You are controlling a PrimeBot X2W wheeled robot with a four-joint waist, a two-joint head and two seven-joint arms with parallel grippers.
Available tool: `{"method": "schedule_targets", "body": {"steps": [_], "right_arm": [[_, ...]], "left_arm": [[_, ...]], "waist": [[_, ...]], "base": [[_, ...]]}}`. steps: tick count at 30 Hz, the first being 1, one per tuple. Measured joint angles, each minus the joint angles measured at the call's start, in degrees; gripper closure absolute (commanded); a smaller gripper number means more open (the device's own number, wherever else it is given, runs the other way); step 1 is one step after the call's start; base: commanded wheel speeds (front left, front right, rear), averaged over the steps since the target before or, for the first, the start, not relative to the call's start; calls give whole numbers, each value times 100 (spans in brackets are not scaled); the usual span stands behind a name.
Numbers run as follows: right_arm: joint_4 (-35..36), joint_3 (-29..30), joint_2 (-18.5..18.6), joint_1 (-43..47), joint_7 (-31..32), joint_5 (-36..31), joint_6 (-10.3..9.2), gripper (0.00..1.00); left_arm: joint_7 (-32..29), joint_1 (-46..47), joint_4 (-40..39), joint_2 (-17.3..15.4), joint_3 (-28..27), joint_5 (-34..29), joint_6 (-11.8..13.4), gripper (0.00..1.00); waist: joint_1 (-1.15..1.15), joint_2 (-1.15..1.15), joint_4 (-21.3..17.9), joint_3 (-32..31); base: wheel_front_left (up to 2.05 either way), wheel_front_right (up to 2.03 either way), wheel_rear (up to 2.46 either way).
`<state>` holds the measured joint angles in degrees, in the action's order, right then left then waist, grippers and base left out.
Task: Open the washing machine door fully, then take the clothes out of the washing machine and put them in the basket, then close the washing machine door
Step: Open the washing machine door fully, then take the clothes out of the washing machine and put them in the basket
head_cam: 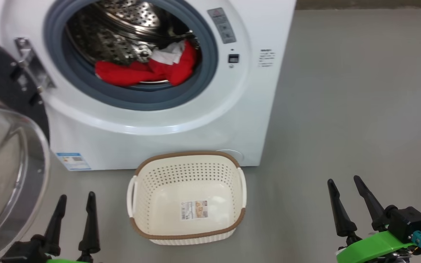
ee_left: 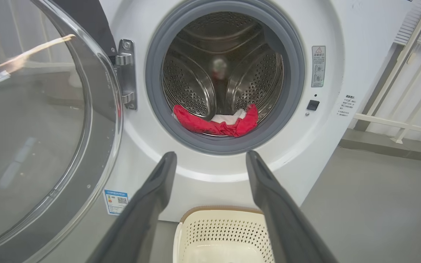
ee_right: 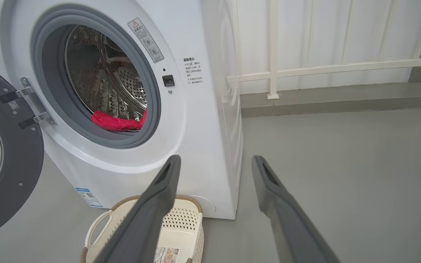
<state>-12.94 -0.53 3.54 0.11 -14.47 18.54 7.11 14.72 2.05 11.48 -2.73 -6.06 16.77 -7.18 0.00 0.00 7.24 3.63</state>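
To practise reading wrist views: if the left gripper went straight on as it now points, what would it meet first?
Probably the washing machine, its white front just under the grey ring; the left gripper aims there, above the basket. Depth is unclear.

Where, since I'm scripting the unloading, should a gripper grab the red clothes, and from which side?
Probably the raised fold at the right end of the clothes, coming straight in through the open front over the grey rubber ring: the pile lies low, just inside it.
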Motion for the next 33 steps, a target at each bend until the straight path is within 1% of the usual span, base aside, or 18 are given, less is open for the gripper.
{"method": "schedule_targets", "body": {"steps": [9,15,20,33], "right_arm": [[27,169,-5,-1,0,1,0,0],[78,268,-7,2,0,1,0,0],[96,330,-9,3,0,1,0,0],[112,344,-30,3,0,1,0,0]], "left_arm": [[0,-126,-113,-3,243,46,0,0],[0,-129,-135,-12,370,46,0,0],[0,-129,-163,-55,480,101,0,0],[0,-129,-182,-111,594,104,0,0]], "waist": [[0,0,-560,98],[0,0,-808,135],[0,0,-850,178],[0,0,-743,156]], "base": [[0,0,0],[0,0,0],[0,0,0],[0,0,0]]}}
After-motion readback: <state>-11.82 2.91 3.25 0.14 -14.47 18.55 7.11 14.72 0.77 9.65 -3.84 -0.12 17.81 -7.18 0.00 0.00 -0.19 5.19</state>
